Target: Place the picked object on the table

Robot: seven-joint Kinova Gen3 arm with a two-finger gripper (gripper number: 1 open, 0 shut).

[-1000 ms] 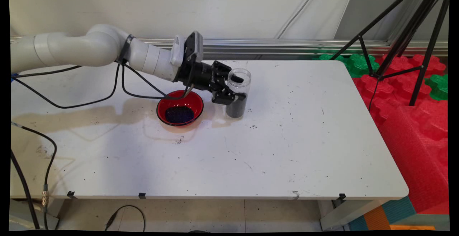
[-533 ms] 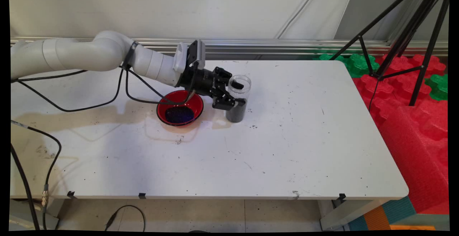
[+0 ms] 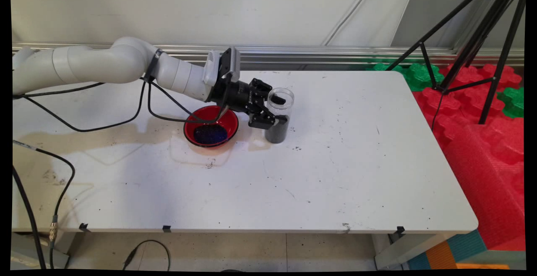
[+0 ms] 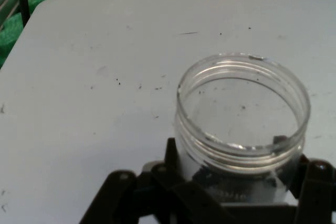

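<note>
Gripping a clear plastic jar (image 3: 278,114) part-filled with dark granules, black two-finger gripper (image 3: 277,109) clamped on its sides. Jar upright mid-desk toward far edge, beside red bowl (image 3: 211,126) of dark grains. No legible labels.

A scuffed white rectangular table (image 3: 335,175) carries a red round bowl (image 3: 211,126) with a clear plastic jar (image 3: 278,116) just right of it

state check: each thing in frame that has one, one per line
claw: shut on the jar, one finger either side of it
jar: upright on the table, no lid, lower part filled with dark grains
red bowl: upright, left of the jar, dark grains in the bottom
table: scattered with dark specks
</note>
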